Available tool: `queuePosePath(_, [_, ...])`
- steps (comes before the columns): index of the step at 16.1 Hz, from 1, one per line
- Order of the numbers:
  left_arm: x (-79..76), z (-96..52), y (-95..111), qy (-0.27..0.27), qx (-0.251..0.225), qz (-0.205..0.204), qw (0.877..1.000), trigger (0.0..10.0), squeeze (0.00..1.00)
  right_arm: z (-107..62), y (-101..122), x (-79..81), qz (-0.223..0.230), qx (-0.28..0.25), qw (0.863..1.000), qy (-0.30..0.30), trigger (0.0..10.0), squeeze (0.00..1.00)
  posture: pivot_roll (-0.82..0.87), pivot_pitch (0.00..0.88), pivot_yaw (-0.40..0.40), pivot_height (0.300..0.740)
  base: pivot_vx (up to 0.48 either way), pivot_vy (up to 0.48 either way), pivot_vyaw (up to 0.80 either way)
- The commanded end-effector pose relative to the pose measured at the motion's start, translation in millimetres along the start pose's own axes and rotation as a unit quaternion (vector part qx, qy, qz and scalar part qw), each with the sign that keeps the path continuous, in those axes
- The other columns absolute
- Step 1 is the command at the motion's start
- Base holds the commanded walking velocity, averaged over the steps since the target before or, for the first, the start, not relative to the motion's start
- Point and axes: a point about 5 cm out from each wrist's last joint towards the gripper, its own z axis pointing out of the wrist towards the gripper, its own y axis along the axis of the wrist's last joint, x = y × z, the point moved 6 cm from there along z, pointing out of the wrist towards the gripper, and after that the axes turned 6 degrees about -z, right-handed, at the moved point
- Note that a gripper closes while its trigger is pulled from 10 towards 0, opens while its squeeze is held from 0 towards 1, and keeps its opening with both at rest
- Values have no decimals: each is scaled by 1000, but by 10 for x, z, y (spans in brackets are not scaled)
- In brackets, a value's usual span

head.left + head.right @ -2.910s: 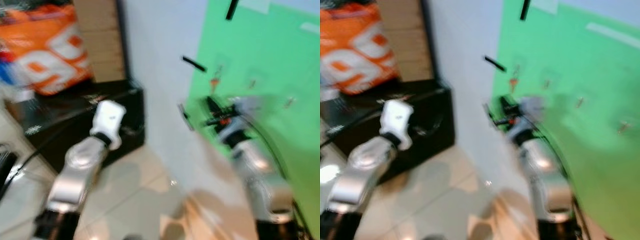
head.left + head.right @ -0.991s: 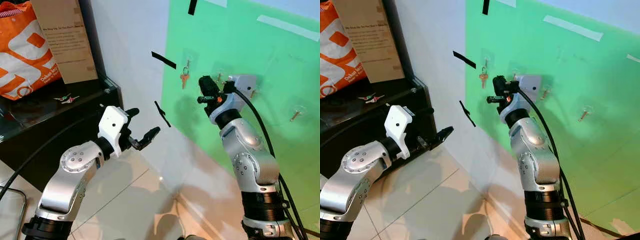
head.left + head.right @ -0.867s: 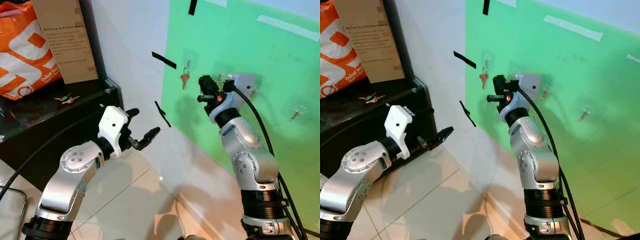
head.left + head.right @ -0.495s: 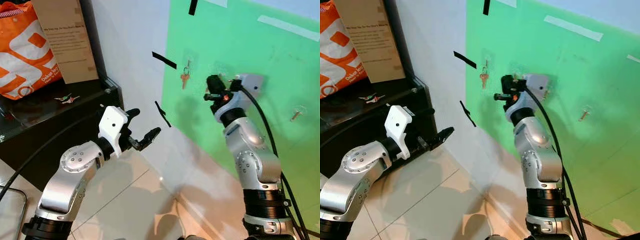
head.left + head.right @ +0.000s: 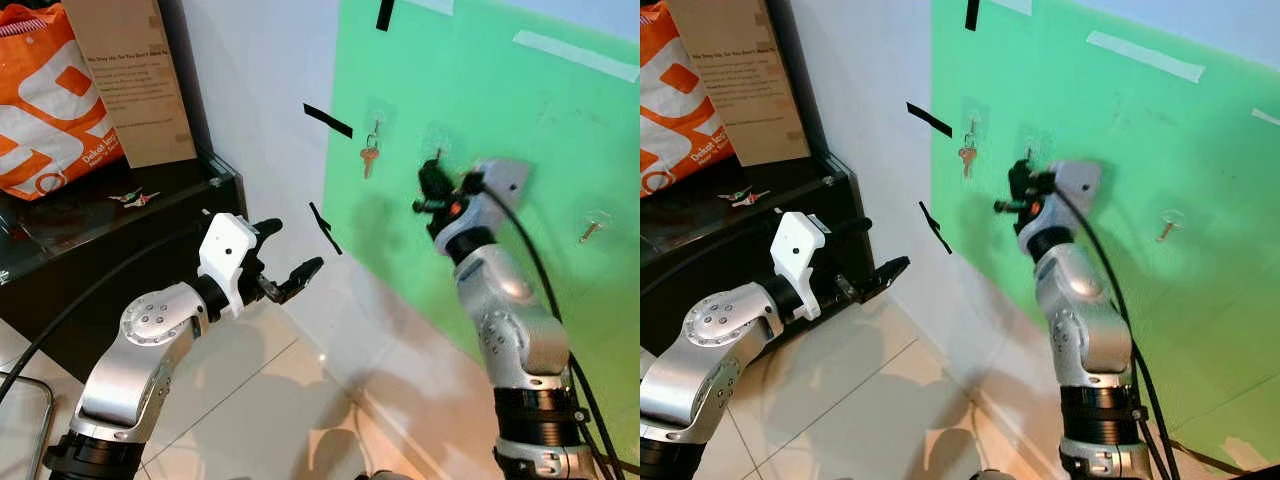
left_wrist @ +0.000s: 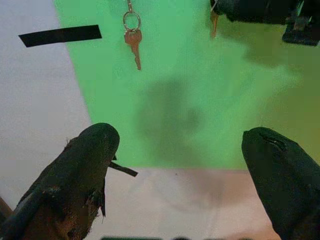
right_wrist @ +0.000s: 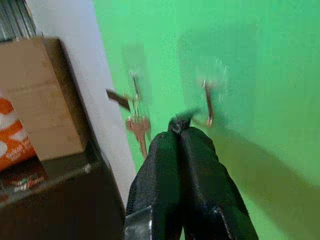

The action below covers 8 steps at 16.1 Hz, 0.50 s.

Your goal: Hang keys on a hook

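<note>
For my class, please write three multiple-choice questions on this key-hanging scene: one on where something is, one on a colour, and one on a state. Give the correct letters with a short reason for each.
1. Where does the key that is already hanging sit?
A. on a hook on the green panel
B. on the black cabinet
C. on the floor tiles

2. What colour is the bag standing on the black cabinet?
A. blue
B. orange and white
C. yellow

3. How are the fingers of the left gripper?
A. closed on a key
B. pressed shut with nothing between them
C. spread apart with nothing between them

Answers:
1. A: the hanging key dangles from a hook on the green panel, left of the right gripper.
2. B: the bag is orange with white markings.
3. C: in the left wrist view the left gripper has its two black fingers wide apart with only the wall behind them.
</note>
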Motion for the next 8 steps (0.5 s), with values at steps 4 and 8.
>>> queuePosePath(4, [-109, 10, 151, -31, -27, -6, 999, 10000, 0, 45, -53, -41, 4, 15, 1000, -21, 10000, 0, 21, 0, -28, 740, 0, 0, 0])
queuePosePath(8, [-146, 18, 228, -44, -41, -16, 998, 10000, 0, 36, 6, -50, 13, 4, 1000, -17, 10000, 0, 18, 0, -28, 740, 0, 0, 0])
